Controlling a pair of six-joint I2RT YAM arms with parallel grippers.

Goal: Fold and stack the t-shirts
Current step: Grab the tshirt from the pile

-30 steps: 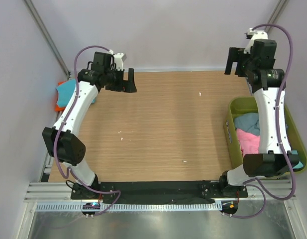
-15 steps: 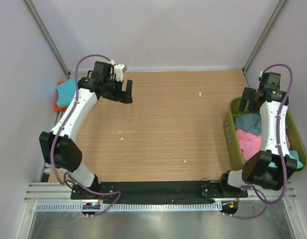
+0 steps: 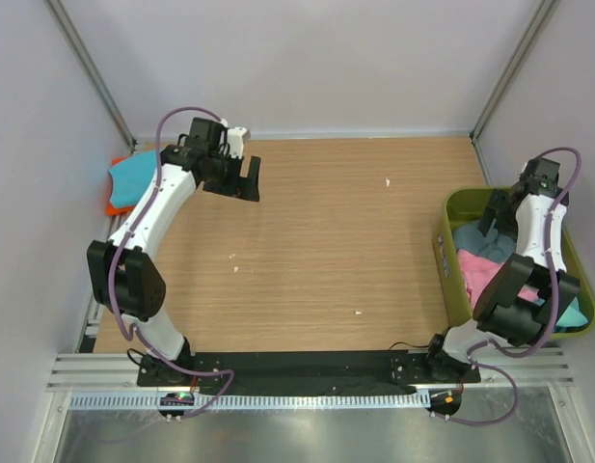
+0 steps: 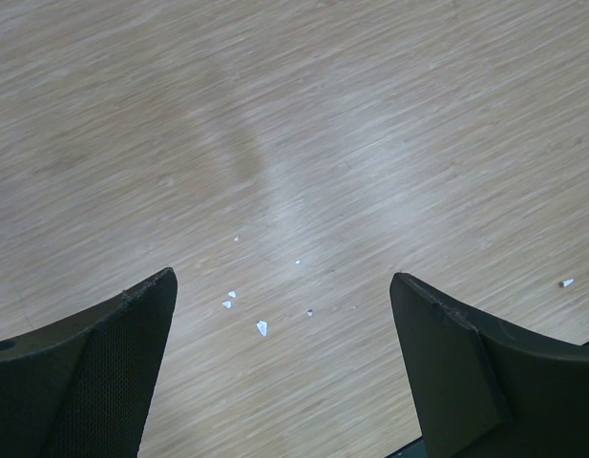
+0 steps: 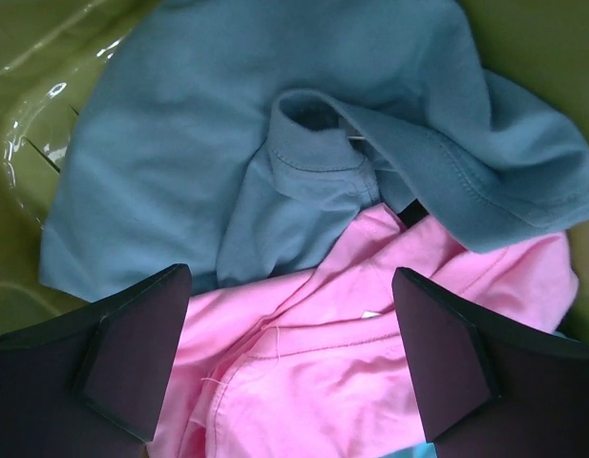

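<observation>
T-shirts lie crumpled in the olive basket (image 5: pixel 27 86) right under the right hand (image 5: pixel 289 286), whose fingers stand wide with nothing between them. A blue-grey shirt (image 5: pixel 170 143) overlaps a pink shirt (image 5: pixel 370 343), and a turquoise sliver (image 5: pixel 420 451) is cut off at the edge. The left hand (image 4: pixel 283 286), equally wide and empty, hangs over the bench (image 4: pixel 370 95), which is flecked with white specks (image 4: pixel 261 327). Far left, a turquoise shirt (image 3: pixel 133 174) sits on an orange shirt (image 3: pixel 114 204), partly hidden behind the left arm (image 3: pixel 148 217).
</observation>
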